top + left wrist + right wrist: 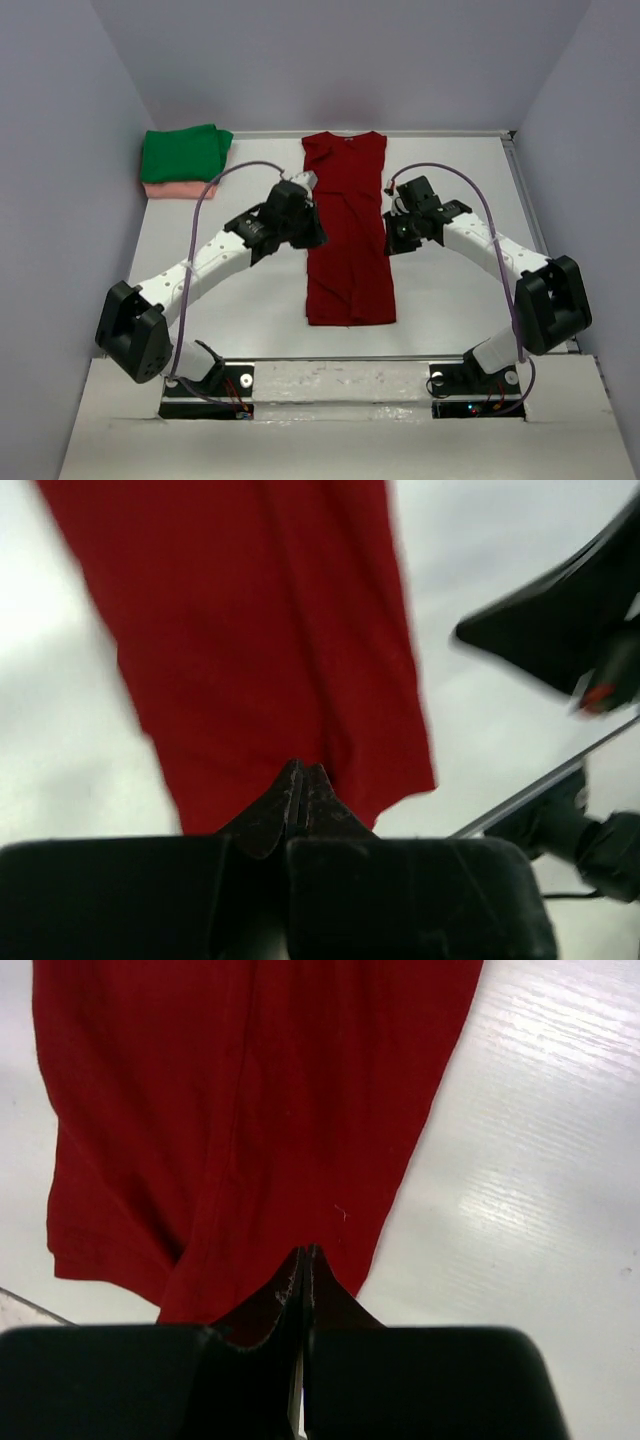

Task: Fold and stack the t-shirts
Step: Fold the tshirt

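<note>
**Red shirt lies long, one gripper at each side**

Red cloth first: the red t-shirt [347, 240] lies flat in the middle of the top picture. It is already folded into a long, thin strip. The strip runs straight up and down the picture, with the neck at the top and the hem at the bottom, near the arms.

The green t-shirt [185, 152] sits folded in the upper left of the picture. It rests on top of the pink t-shirt [170, 190]. Both are well away from the red one, on the same white table [450, 300].

The left gripper [308, 228] is at the left edge of the red strip, about halfway along it. The right gripper [392, 235] is at the right edge, at about the same height in the picture. So the shirt lies between them, and neither arm is clearly nearer.

In the left wrist picture the fingers of the left gripper [302, 775] are pressed together, with red cloth right in front of the tips. The right gripper [306, 1255] looks the same in its own picture. I see no cloth pinched in either one.

I think the next job is to fold the strip end to end. For that, the grippers have to go along the strip to one of its ends.
</note>
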